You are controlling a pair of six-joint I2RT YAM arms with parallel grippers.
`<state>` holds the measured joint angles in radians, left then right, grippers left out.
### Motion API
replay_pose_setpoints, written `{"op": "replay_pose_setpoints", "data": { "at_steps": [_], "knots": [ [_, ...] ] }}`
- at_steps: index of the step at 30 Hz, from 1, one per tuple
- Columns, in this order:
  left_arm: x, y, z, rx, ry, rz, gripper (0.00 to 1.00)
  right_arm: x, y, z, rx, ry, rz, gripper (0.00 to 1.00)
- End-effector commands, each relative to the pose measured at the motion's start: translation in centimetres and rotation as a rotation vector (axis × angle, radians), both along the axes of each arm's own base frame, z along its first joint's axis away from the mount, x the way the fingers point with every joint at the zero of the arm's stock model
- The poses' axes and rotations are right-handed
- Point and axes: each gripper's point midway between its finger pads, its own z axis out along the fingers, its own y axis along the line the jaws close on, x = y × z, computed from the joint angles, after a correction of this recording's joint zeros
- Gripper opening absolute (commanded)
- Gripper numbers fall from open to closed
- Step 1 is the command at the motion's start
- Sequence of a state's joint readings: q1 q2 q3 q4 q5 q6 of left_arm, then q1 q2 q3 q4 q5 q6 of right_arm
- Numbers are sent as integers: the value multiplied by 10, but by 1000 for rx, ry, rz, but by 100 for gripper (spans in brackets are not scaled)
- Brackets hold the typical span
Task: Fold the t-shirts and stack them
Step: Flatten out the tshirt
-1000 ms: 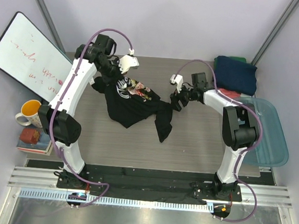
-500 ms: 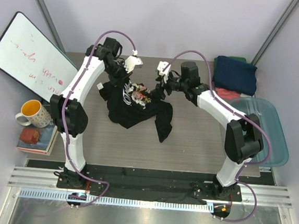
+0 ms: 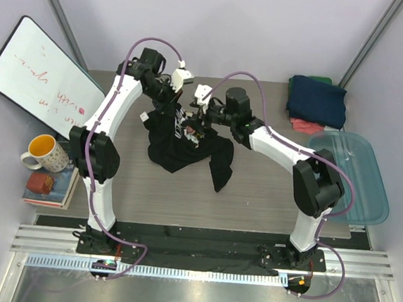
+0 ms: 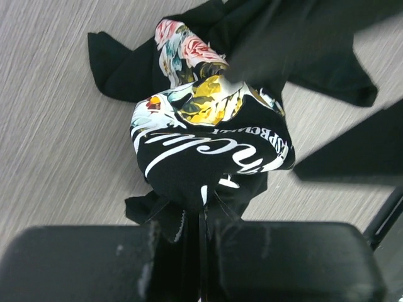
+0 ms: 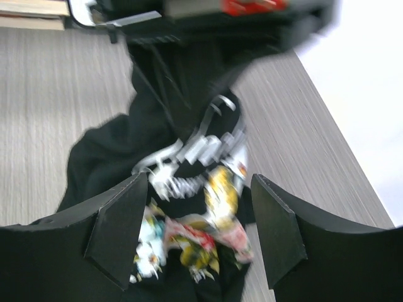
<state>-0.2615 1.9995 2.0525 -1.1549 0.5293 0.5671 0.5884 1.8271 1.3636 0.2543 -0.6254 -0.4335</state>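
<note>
The left fingers (image 4: 220,251) are clamped tight on a pinch of the black t-shirt (image 4: 208,145), and from that pinch the cloth hangs in a bunched knot, white lettering and rose print turned outward. Seen from the top camera, these fingers (image 3: 177,101) hold the shirt (image 3: 177,149) up over the far middle of the tabletop (image 3: 254,191), while its lower part trails down onto the wood, with 1 dark flap reaching toward the near edge. The right fingers (image 5: 119,226) stand spread apart, nothing gripped between them, level with the printed bundle (image 5: 208,207), which shows in the gap between the 2 tips (the view is too blurred to tell whether either tip touches cloth). From above, the right fingers (image 3: 198,120) sit just beside the left ones, against the shirt's right side. At the far right corner a folded navy t-shirt (image 3: 318,97) lies over a coral-red one (image 3: 304,125), with a sliver of green (image 3: 322,79) behind. A translucent blue tub (image 3: 354,178) overhangs the right edge. Off the left side sit a whiteboard (image 3: 39,73), a mug (image 3: 42,153) and some books (image 3: 46,188).
</note>
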Motion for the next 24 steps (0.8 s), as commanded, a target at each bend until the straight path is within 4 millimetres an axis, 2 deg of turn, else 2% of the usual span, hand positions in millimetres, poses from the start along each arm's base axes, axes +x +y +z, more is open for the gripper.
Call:
{"op": "replay_pose_setpoints", "data": {
  "at_steps": [1, 3, 6, 7, 9, 14, 18, 19, 20, 21, 22, 24],
  "knots": [
    [9, -19, 20, -112, -29, 8, 0, 2, 17, 28, 72, -81, 13, 71],
    [10, -20, 21, -123, -30, 11, 0, 2, 22, 27, 72, -83, 19, 70],
    [11, -23, 21, -139, -27, 14, 0, 4, 26, 27, 64, -104, 23, 55],
    [11, -24, 21, -142, -23, 12, 0, 2, 29, 27, 61, -112, 21, 34],
    [9, -26, 22, -156, -15, 2, 0, 9, 29, 25, 42, -140, -20, 2],
    [0, -31, 24, -186, 6, -34, 0, 12, 25, 29, 16, -204, -49, 1],
    [-4, -33, 30, -215, 1, -59, 0, 10, 15, 36, -44, -284, -53, 1],
    [-5, -33, 31, -221, 2, -61, 5, 8, 11, 36, -81, -323, -43, 1],
    [-5, -31, 33, -226, 0, -57, 22, 5, 3, 45, -90, -355, -42, 1],
    [-3, -30, 38, -241, -16, -57, 86, 3, -2, 50, -105, -378, -37, 1],
    [-3, -27, 38, -249, -11, -35, 99, 0, -8, 47, -145, -384, -27, 1],
    [11, -18, 44, -261, -63, -1, 100, -1, -30, 73, -141, -405, -38, 1]
  ]
}}
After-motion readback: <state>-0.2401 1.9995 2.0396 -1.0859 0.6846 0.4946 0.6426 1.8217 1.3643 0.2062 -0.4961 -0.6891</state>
